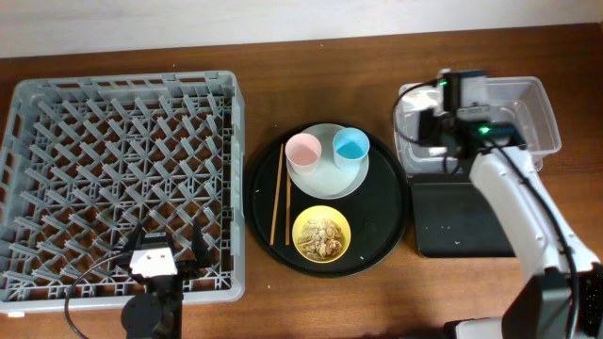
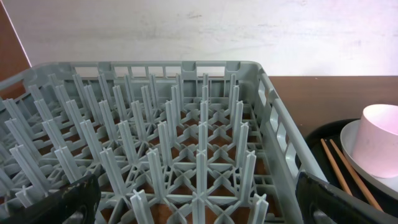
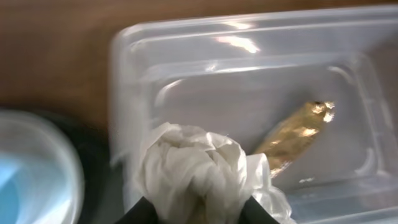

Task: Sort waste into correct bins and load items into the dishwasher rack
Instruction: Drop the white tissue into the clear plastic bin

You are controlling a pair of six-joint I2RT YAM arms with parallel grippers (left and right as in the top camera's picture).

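Note:
My right gripper (image 1: 429, 127) (image 3: 193, 211) is opening to let go of the crumpled white tissue (image 3: 193, 168) over the left end of the clear tub (image 1: 537, 113) (image 3: 249, 81). The gold wrapper (image 3: 298, 130) lies inside the tub. The shallow black tray (image 1: 462, 221) sits just in front of the tub. My left gripper (image 1: 170, 259) (image 2: 199, 205) is open and empty over the front of the grey dishwasher rack (image 1: 122, 80) (image 2: 186, 124). The pink cup (image 1: 303, 153) (image 2: 379, 140) and blue cup (image 1: 350, 146) stand on the plate (image 1: 330, 179). The yellow bowl (image 1: 321, 234) holds food scraps. The chopsticks (image 1: 279, 193) lie beside them.
The plate, cups, bowl and chopsticks all rest on a big round black tray (image 1: 386, 226) between the rack and the bins. The rack holds no dishes. The table is brown wood, with a white wall behind it.

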